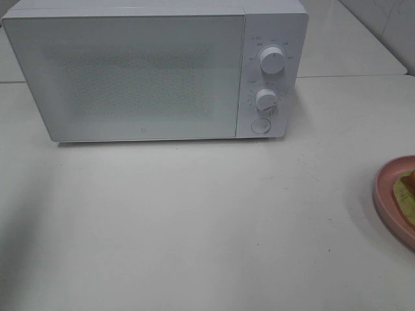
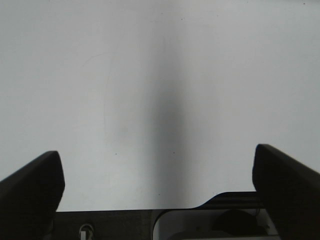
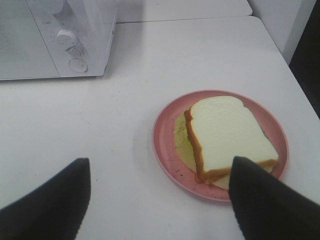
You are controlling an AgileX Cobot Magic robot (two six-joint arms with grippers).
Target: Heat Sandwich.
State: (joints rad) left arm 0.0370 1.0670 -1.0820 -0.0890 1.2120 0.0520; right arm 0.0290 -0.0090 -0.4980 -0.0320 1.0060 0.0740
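The left gripper (image 2: 157,175) hangs over bare white worktop (image 2: 160,75), its jaws spread wide with nothing between them. The right gripper (image 3: 160,200) also has its jaws apart and empty. Just ahead of them the sandwich (image 3: 227,137) lies flat on a round pink plate (image 3: 162,135), white bread on top, brown crust along its edge and a pale green layer showing underneath; one dark fingertip (image 3: 265,200) overlaps the plate's near rim in the wrist view, though contact cannot be told. Farther beyond the right jaws stands a white microwave (image 1: 142,71), door closed, with two round knobs (image 1: 272,59) and a button on its panel.
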